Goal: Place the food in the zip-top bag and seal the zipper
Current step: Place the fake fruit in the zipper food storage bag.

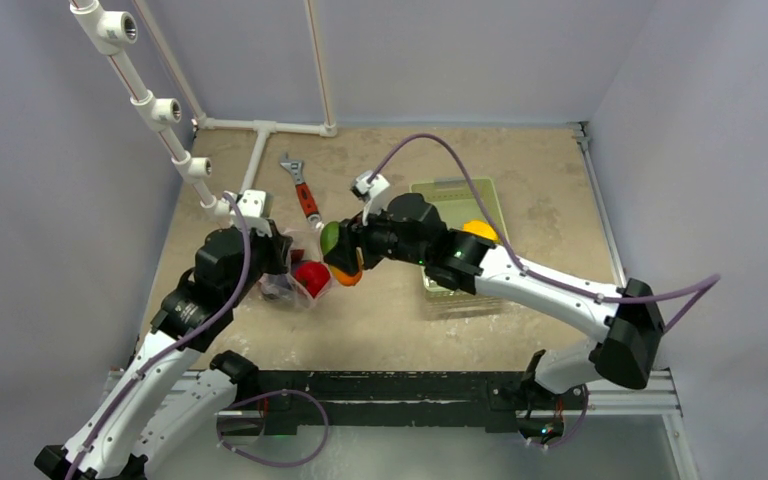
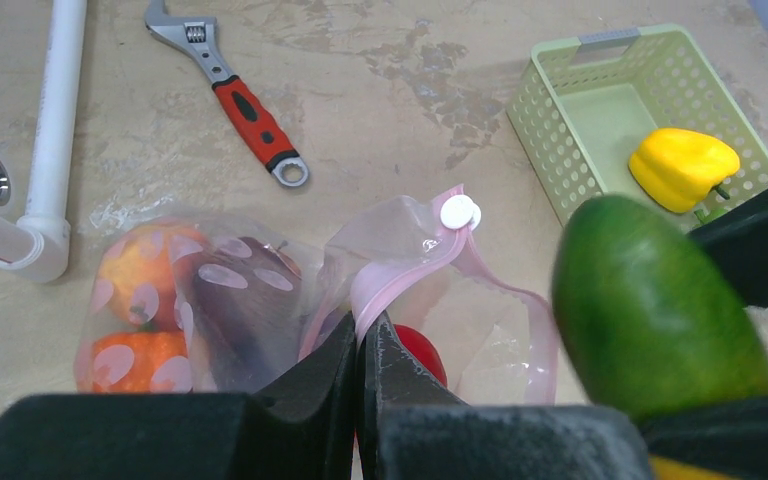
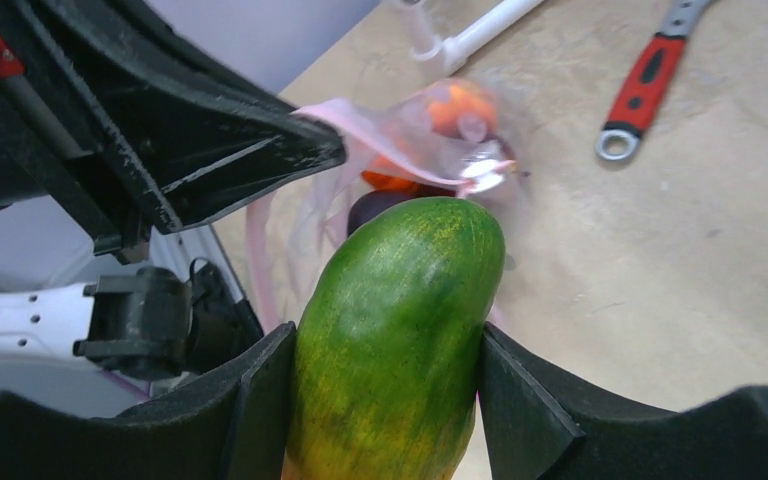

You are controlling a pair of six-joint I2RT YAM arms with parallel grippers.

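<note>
- At the left, the left gripper (image 2: pixel 365 345) has its black jaws pressed together on the thin pale pink zipper strip (image 2: pixel 392 272), holding up one lip of the clear crinkly zip-top bag (image 2: pixel 400 235)
- Inside that bag lie two orange toy pieces (image 2: pixel 135 360), a dark purple eggplant (image 2: pixel 240 310) and a red tomato (image 2: pixel 422 352); its mouth gapes toward the right
- Just right of the mouth, the right gripper (image 3: pixel 390 390) pinches a green oval toy fruit (image 3: pixel 400 300) across its width, with the long axis running out past the fingertips
- The opening lies left of and a little nearer than the fruit's tip, so the move looks like a short nose-first push leftward and down by the right arm
- At the right, a yellow toy pepper (image 2: pixel 682 168) sits in the pale green mesh basket (image 2: pixel 545 130), well apart from the bag and not yet packed
</note>
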